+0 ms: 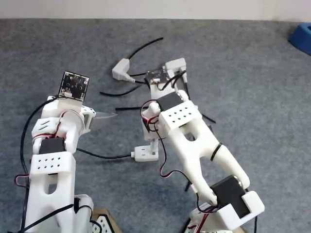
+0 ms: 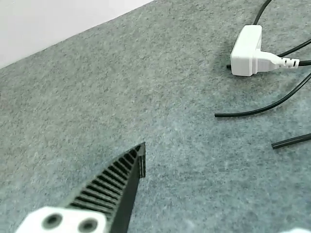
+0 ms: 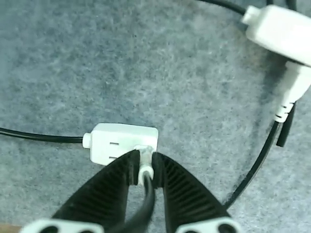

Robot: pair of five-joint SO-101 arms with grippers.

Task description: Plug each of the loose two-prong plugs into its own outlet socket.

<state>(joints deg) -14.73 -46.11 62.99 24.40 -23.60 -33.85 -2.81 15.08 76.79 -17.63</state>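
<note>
A white outlet socket (image 3: 121, 143) lies on the grey carpet, its black cable running off to one side. My right gripper (image 3: 145, 167) is shut on a small white two-prong plug (image 3: 144, 162) that stands against the socket's end; the prongs are hidden. From above, that socket (image 1: 146, 154) lies just under the right gripper (image 1: 153, 141). My left gripper (image 1: 103, 116) hovers open above bare carpet, one black finger (image 2: 124, 177) in its wrist view. Farther off lies another white socket (image 2: 247, 43) with a white plug (image 2: 272, 60) in its side.
Loose black cables (image 2: 262, 108) cross the carpet near the far socket (image 1: 121, 69). In the right wrist view a white socket block (image 3: 282, 31) with a plug (image 3: 297, 80) lies beyond the held plug. A blue object (image 1: 301, 38) is at the far right edge.
</note>
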